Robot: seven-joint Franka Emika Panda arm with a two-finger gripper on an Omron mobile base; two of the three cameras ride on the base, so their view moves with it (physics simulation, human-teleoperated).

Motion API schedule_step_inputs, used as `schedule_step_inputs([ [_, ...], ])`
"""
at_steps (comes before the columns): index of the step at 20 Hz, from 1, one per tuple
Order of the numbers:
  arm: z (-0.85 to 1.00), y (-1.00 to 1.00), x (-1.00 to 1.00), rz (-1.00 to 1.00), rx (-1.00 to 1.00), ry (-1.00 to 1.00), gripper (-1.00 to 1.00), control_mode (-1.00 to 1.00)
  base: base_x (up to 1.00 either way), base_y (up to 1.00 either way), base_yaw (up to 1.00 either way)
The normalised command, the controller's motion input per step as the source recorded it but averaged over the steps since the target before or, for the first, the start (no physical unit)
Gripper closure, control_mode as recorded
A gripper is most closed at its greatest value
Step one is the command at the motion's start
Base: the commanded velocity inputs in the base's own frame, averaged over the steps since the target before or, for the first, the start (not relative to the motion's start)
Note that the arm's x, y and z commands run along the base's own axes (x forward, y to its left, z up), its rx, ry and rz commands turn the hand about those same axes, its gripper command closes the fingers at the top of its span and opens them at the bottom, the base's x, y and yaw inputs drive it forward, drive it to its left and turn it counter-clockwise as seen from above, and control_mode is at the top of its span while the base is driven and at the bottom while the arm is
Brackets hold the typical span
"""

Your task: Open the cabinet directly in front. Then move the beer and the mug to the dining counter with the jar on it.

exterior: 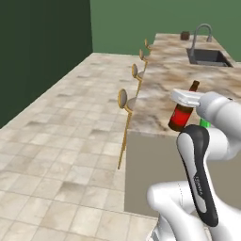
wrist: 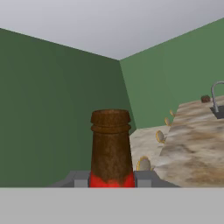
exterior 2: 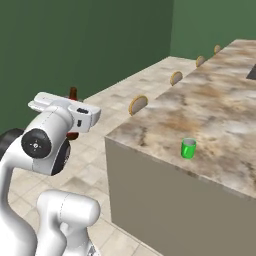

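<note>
My gripper (wrist: 111, 181) is shut on the beer (wrist: 110, 146), a dark brown bottle with a red band at its neck, one finger on each side. In the left base view the beer (exterior: 182, 113) is held slanted, its neck leaning right and sticking up above my hand, near the front corner of the dining counter (exterior: 160, 89). From the right, the beer (exterior 2: 73, 94) is seen left of the dining counter (exterior 2: 220, 115), over the floor. The green mug (exterior 2: 188, 148) stands on the marble top near its front edge. The jar (exterior: 185, 35) sits at the far end by the faucet. The cabinet is out of view.
A dark sink (exterior: 208, 57) with an arched steel faucet (exterior: 201, 33) is set in the far part of the counter. Round gold-framed stools (exterior: 124, 101) line its left side. Tiled floor (exterior: 61, 132) stretches to the left, bounded by green walls.
</note>
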Motion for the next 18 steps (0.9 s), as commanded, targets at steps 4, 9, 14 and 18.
schedule_step_inputs([
  [4, 0.0, 0.0, 0.0, 0.0, 0.0, 0.0, 1.0, 1.0, 0.47, 0.0, -0.18],
  [9, 0.0, 0.0, 0.0, 0.0, 0.0, 0.0, 1.0, 1.0, 0.52, 0.0, -0.16],
  [14, 0.0, 0.0, 0.0, 0.0, 0.0, 0.0, 1.0, 1.0, 0.55, 0.0, -0.13],
  [18, 0.0, 0.0, 0.0, 0.0, 0.0, 0.0, 1.0, 1.0, 0.55, 0.0, -0.13],
])
